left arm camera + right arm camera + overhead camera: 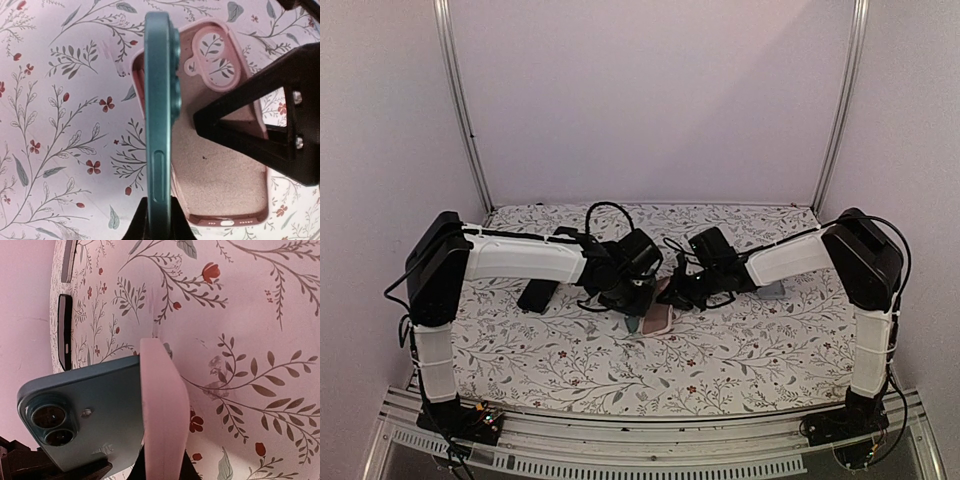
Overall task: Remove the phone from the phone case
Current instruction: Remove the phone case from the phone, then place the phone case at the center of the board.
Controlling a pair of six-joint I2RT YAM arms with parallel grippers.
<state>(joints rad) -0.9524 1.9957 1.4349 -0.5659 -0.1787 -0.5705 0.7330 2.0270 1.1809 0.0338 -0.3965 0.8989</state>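
The teal phone (160, 100) shows edge-on in the left wrist view, with my left gripper (157, 220) shut on its lower end. Beside it the pink phone case (220, 170) lies open toward the camera, its lined inside bare, its left rim against the phone's back. One black finger (280, 135) of the right gripper reaches across the case. In the right wrist view my right gripper (160, 467) is shut on the case (162, 405), and the phone (95, 410) shows its two-lens back on the left. From above, both grippers (638, 295) (680, 290) meet over the case (658, 318).
A black flat object (538, 295) lies on the floral mat left of the left gripper, and a grey one (772, 290) sits under the right forearm. The right wrist view shows a dark case-like item (64, 330) and a grey slab (68, 260) near the wall.
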